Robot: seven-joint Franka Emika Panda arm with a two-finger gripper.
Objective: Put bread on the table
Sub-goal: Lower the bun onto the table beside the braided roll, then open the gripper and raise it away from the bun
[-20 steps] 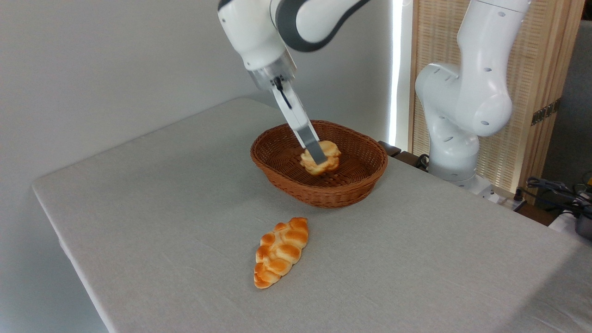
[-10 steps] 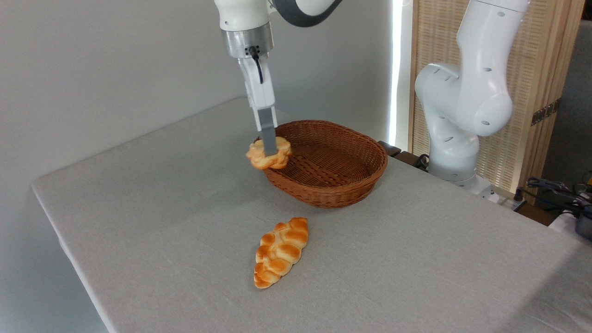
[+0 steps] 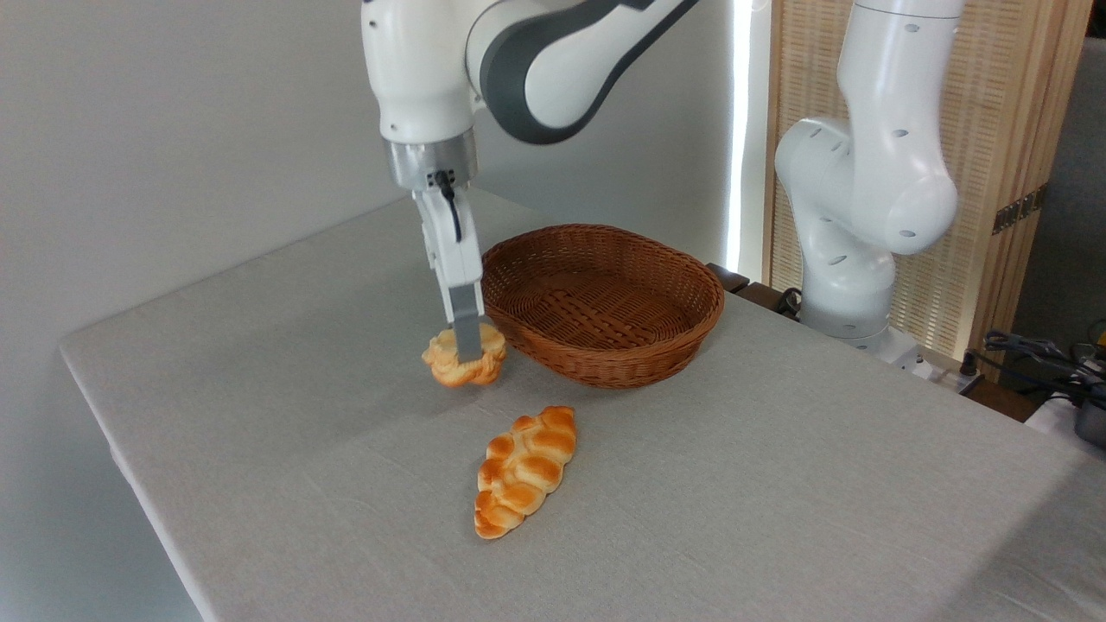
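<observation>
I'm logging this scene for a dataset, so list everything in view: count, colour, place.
bread: one, pale golden, round, at the table surface just left of the basket, between the gripper fingers
braided loaf: one, glossy orange, lying on the table in front of the basket
basket: one, brown wicker, empty, mid-table
table: one, light grey cloth
screen: one, pale wood slats, back right
cables: dark, right edge
gripper: one, grey fingers, part open around the bread
arm: one, white and grey
</observation>
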